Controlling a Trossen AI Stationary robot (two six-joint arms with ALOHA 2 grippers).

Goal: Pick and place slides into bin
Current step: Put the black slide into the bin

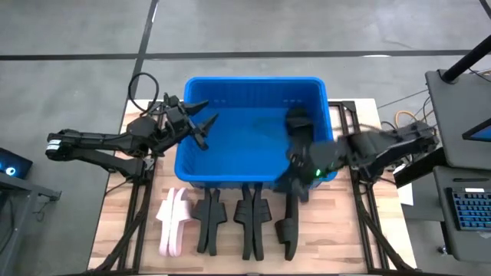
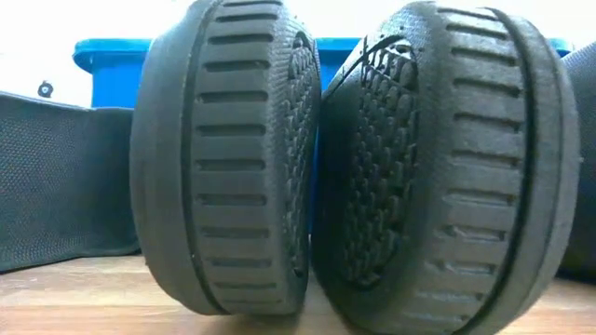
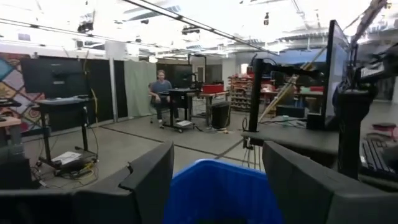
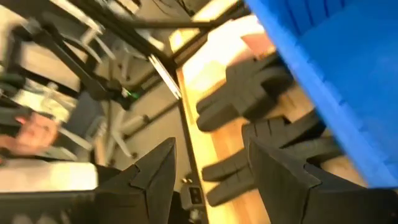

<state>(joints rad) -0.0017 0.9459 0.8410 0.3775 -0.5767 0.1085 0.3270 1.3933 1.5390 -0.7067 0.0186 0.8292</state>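
Because the bin (image 1: pixel 253 130) is the biggest thing on the table (image 1: pixel 337 230) and sits at its far middle, I have both arms reaching in toward it from either side, so a lift from the near row ends in a short carry over the blue wall. From above I can make out a black slide inside it, and my reading is that the job is between picks. Along the near edge the slides stand on their sides in pairs: a pale pink pair (image 1: pixel 173 222) at the left, then black pairs (image 1: pixel 209 222), with one more black slide (image 1: pixel 290 230) at the right end, just in front of the bin's near wall. My right gripper (image 1: pixel 280 185) hangs over the bin's near wall, toward the right, with its fingers (image 4: pixel 155 174) spread and nothing between them; its wrist camera looks down past the blue wall at the black slides on the wood. My left gripper (image 1: pixel 201 123) sits at the bin's left wall, also released and empty, with the blue rim (image 3: pixel 217 186) showing between its fingers. What stands in my way, I judge, is the tall near wall, plus how tightly the pairs are packed. At table level two black soles (image 2: pixel 223 158) block nearly everything
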